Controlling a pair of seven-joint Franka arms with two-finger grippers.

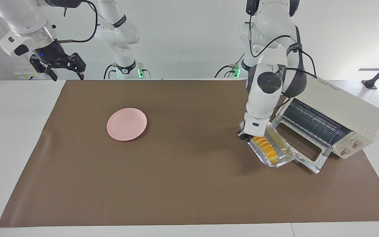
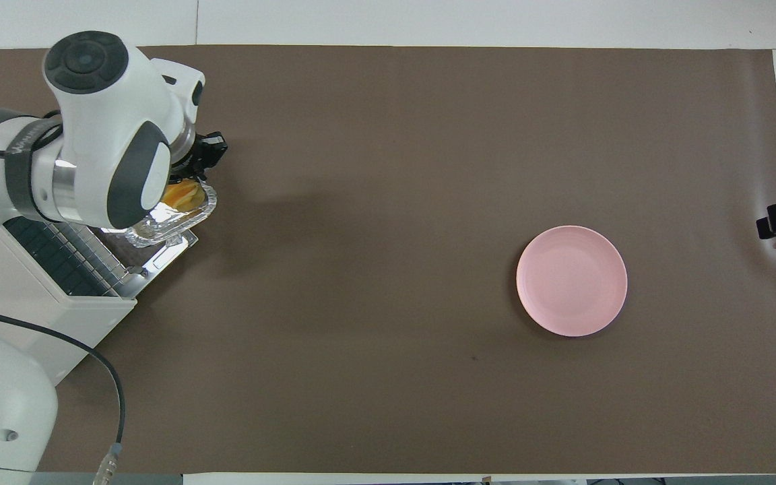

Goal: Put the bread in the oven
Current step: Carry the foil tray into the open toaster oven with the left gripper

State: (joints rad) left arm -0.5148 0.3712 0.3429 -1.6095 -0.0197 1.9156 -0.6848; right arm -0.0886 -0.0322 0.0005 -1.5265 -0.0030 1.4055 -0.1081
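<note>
Left gripper (image 1: 246, 135) clamped on foil tray (image 1: 272, 149) holding bread (image 1: 265, 147), over the oven (image 1: 332, 118) door (image 1: 303, 153). Right gripper (image 1: 61, 67) open, waiting above the table edge.

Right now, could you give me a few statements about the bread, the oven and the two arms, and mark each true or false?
1. The cream-white boxy toaster oven has its glass door dropped open. True.
2. The yellow-orange sliced bread lies on the round pink plate. False: it sits in a crinkled silver foil tray, and the plate is bare.
3. The left gripper is shut on the foil tray's end, holding it tilted in the air over the oven door's edge. True.
4. The right gripper helps carry the tray. False: it waits, open, up over its own end of the table.
5. The bread already rests on the oven's wire rack. False: it is not yet inside.
</note>
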